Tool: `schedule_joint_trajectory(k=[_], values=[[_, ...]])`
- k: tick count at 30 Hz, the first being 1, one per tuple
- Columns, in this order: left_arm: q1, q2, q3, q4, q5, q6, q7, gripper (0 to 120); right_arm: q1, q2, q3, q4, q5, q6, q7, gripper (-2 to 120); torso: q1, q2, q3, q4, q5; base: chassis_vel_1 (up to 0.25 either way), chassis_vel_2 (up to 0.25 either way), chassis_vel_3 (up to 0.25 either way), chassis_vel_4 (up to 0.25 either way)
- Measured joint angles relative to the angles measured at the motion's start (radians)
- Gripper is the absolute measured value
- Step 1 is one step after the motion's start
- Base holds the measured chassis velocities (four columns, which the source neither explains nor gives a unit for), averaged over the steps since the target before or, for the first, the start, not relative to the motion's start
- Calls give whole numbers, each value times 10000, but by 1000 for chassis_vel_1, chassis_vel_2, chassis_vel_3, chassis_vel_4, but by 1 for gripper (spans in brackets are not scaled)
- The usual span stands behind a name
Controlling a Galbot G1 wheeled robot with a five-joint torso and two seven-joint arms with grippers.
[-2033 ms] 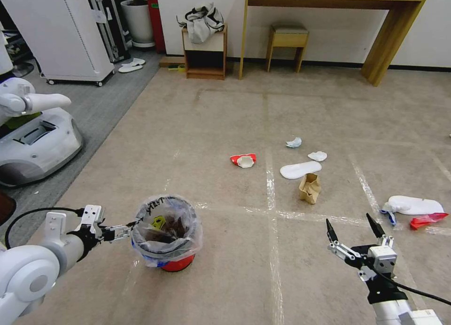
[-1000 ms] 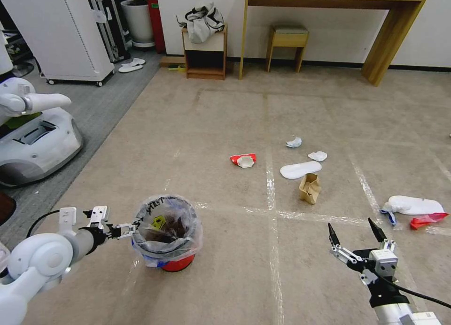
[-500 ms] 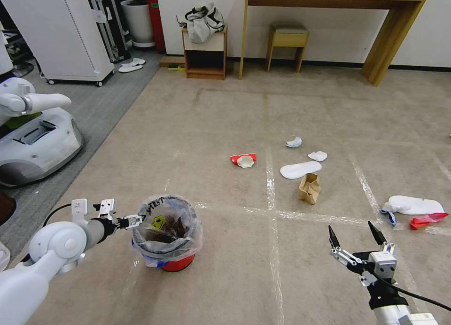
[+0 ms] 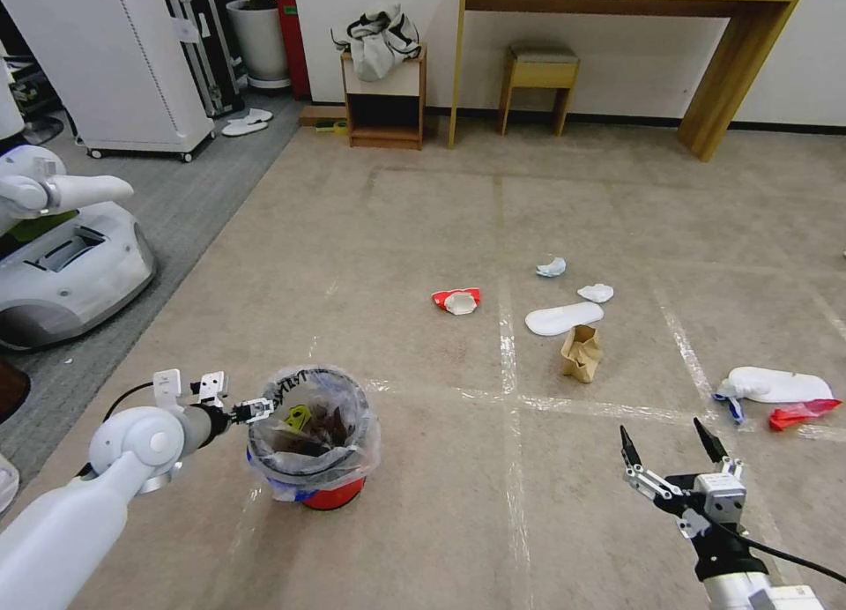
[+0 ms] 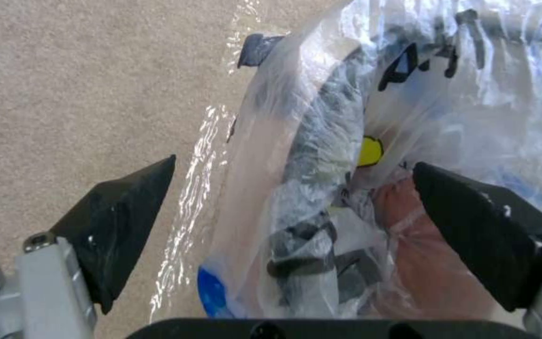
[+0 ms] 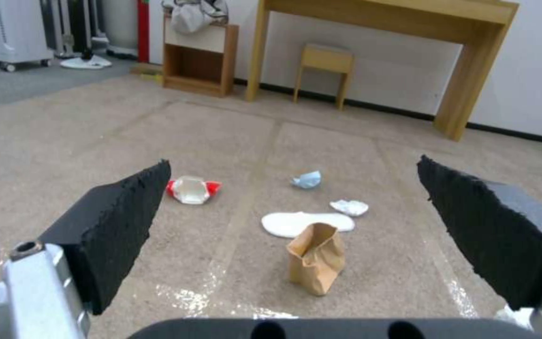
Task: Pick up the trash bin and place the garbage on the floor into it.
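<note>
Here we see the left gripper [image 5: 290, 207], fingers spread, straddling the left rim of the trash bin [image 4: 313, 434] (one finger inside); the right gripper [image 4: 670, 456] hovers spread, well apart.

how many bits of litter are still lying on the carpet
8: red-and-white wrapper, bluish tissue, white tissue, flat white oval piece, brown paper bag, blue-and-white wrapper, second flat white piece, red scrap beside it. More may lie out of frame.

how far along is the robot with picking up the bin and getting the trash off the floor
Nothing is finished. The small red bag-lined trash bin stands on the beige carpet. The left gripper is open, straddling its rim. The right gripper hovers open. The brown paper bag, white insole and red wrapper remain.
</note>
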Motion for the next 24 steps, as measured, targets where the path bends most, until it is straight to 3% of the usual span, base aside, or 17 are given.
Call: schedule_joint_trajectory(k=[16, 24], values=[[-507, -478, 647, 621, 210, -5, 7, 99, 134, -151, 72, -267, 113, -26, 71, 100, 1, 0, 0, 0, 0, 0, 0, 0, 0], [-682, -589, 833, 761, 230, -6, -20, 74, 223, -254, 96, -352, 212, -49, 144, 100, 1, 0, 0, 0, 0, 0, 0, 0, 0]])
